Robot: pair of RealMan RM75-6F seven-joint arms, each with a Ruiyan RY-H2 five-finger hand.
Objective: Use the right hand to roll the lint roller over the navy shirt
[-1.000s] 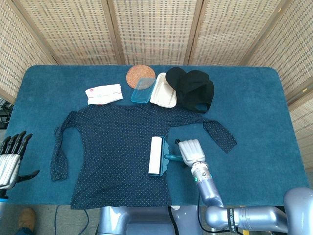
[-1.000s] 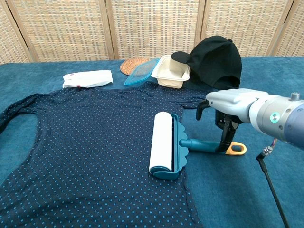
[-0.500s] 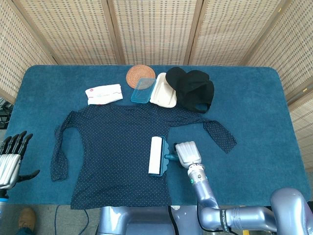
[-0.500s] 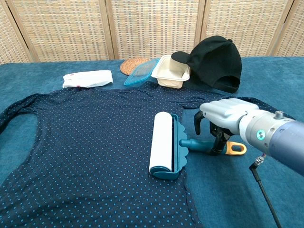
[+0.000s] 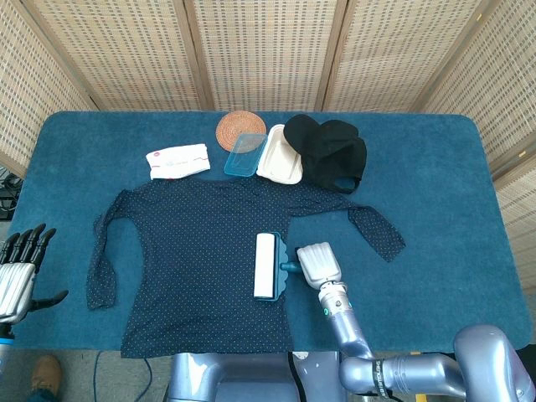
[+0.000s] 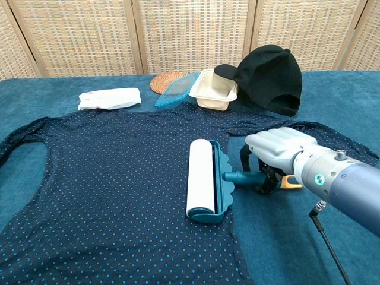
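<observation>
- Lint roller [image 6: 203, 180] lying on the navy shirt [image 5: 193, 251], drum on the cloth near the shirt's edge at 3 o'clock, teal handle [image 6: 244, 178] pointing off toward 3 o'clock over the bare blue table [image 5: 435, 184].
- Right hand [image 6: 279, 155] arched over the handle, fingers curled down around it; looks like a grip, though hidden contact under the palm leaves some doubt.
- Left hand [image 5: 18, 270] idle at the table's 9 o'clock edge, fingers apart, holding nothing.
- Shirt spread flat, sleeves out toward 9 and 3 o'clock; thin, soft, likely to bunch or drag under a sticky drum.
- Roller probably light and rigid; plastic handle smooth, so best gripped mid-handle, clear of the orange loop [image 6: 290, 183] at the tip, for steady downward pressure.
- Gentle, even strokes toward 9 o'clock advisable, to keep the cloth from lifting with the adhesive.
- Beyond the collar at 12 o'clock: black cap [image 5: 331, 152], cream tray [image 5: 280, 156], clear lid [image 5: 244, 153], round woven coaster [image 5: 239, 126], folded white cloth [image 5: 177, 160].
</observation>
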